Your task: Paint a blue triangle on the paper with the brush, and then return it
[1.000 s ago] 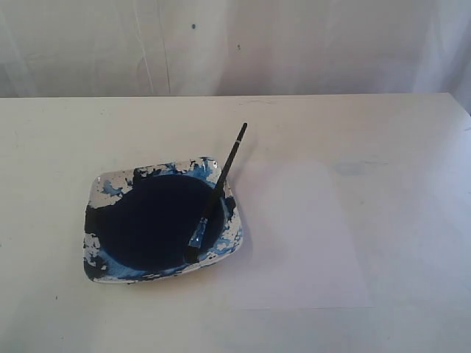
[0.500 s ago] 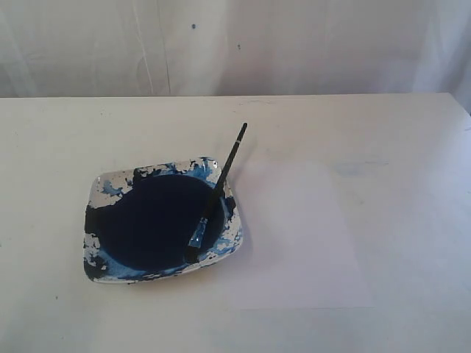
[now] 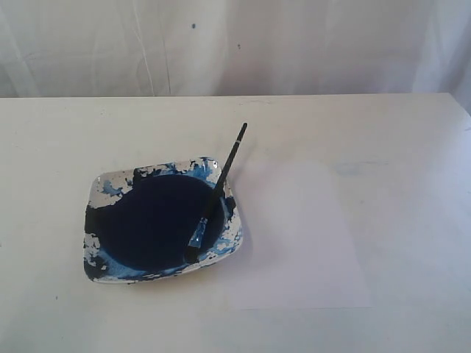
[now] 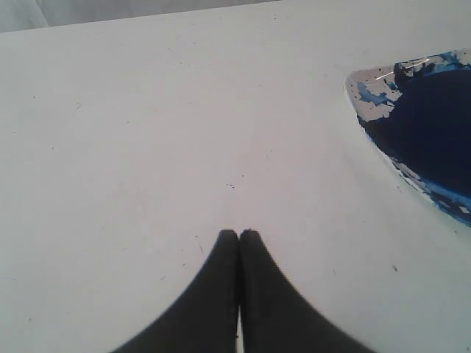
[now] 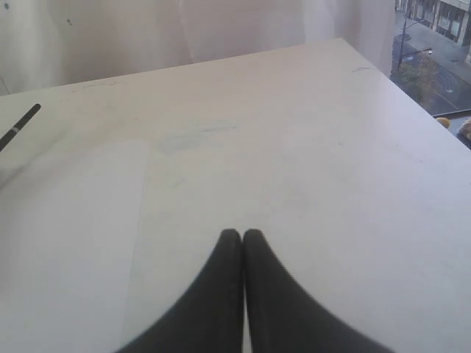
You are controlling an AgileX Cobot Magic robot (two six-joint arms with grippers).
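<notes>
Exterior view: the brush (image 3: 218,193) rests slanted in the paint dish (image 3: 110,184) left of centre in the frame. Its bristle tip is down in the dark blue paint pool (image 3: 151,220) near the dish's lower right edge, and its black handle leans over the upper right rim, pointing up and to the right. The paper (image 3: 302,243), a plain white sheet with no marks on it, lies flat on the counter (image 3: 383,132) just right of the dish and reaches toward the lower right of the frame. Left wrist view has the left hand (image 4: 239,234) hanging above bare counter, its two dark fingers pressed together tip to tip and holding nothing, with a corner of the dish near it. Right wrist view has the right hand (image 5: 242,234) likewise pressed together and empty, poised over the counter beside the paper's edge, well apart from the end of the brush handle.
</notes>
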